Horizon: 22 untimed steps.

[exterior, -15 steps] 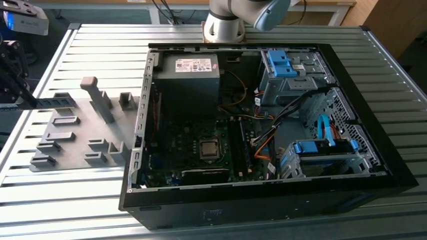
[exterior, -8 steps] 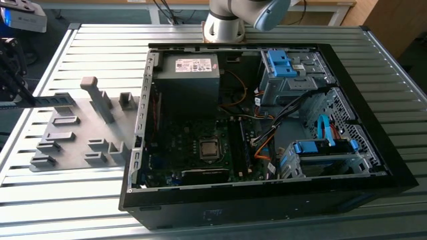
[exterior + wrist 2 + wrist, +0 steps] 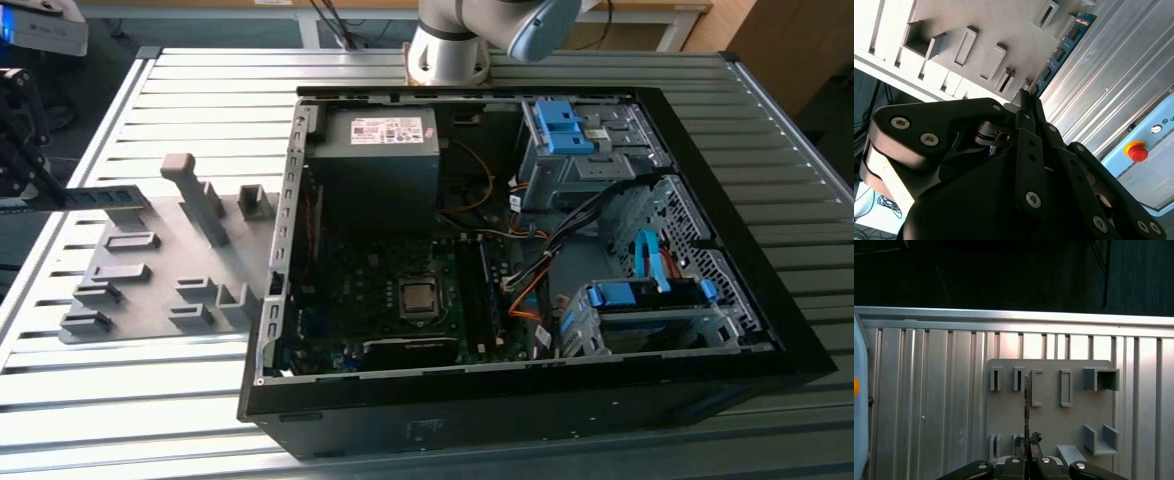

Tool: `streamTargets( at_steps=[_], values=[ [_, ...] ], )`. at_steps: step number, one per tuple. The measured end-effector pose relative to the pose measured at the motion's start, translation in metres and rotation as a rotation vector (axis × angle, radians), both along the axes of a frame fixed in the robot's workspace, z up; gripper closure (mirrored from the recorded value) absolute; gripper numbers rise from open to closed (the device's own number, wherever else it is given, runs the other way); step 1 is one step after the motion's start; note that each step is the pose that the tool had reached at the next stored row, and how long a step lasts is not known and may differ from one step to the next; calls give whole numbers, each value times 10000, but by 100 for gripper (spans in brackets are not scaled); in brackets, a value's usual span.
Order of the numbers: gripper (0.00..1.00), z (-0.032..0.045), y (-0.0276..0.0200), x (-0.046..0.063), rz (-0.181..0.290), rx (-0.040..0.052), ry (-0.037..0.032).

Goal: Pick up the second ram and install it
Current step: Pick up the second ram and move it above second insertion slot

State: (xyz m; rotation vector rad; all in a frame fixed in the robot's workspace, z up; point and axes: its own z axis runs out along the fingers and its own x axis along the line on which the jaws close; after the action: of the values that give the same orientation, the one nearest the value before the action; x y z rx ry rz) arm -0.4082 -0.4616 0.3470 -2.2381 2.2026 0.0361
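My gripper (image 3: pixel 1026 100) is clamped on the second ram (image 3: pixel 1061 50) above the grey holder plate (image 3: pixel 154 275) at the exterior view's left, not yet installed in the computer case (image 3: pixel 534 420).

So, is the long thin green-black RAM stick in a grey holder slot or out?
Out: the RAM stick is clamped in the gripper, held level over the grey holder plate.

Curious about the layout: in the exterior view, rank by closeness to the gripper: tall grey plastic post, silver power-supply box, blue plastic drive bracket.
1. Tall grey plastic post, by the gripper.
2. Silver power-supply box, inside the black computer case.
3. Blue plastic drive bracket, far corner.
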Motion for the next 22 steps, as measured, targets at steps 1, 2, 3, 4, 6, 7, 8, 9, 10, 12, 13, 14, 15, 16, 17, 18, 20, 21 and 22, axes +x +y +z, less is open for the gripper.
streamTargets(
  at_steps=[1, 2, 3, 4, 6, 7, 8, 9, 10, 12, 13, 14, 15, 16, 17, 18, 20, 21, 22],
  values=[
    [86, 11, 0, 0, 0, 0, -1],
    [86, 22, 0, 0, 0, 0, -1],
    [86, 33, 0, 0, 0, 0, -1],
    [86, 42, 0, 0, 0, 1, -1],
    [86, 60, 0, 0, 0, 0, -1],
    [86, 70, 0, 0, 0, 0, -1],
    [86, 81, 0, 0, 0, 0, 0],
    [86, 91, 0, 0, 0, 0, 0],
    [86, 98, 0, 0, 0, 1, -2],
    [86, 111, 0, 0, 0, 1, -2],
    [86, 117, 0, 0, 0, 0, 0],
    [86, 121, 0, 0, 0, 1, -2],
    [86, 126, 0, 0, 0, 1, -2],
    [86, 131, 0, 0, 0, 0, -1],
    [86, 134, 0, 0, 0, 0, -1],
    [86, 136, 0, 0, 0, 2, -3],
    [86, 143, 0, 0, 0, 0, -1],
    [86, 147, 0, 0, 0, 0, 0],
    [86, 151, 0, 0, 0, 0, -1]
  ],
)
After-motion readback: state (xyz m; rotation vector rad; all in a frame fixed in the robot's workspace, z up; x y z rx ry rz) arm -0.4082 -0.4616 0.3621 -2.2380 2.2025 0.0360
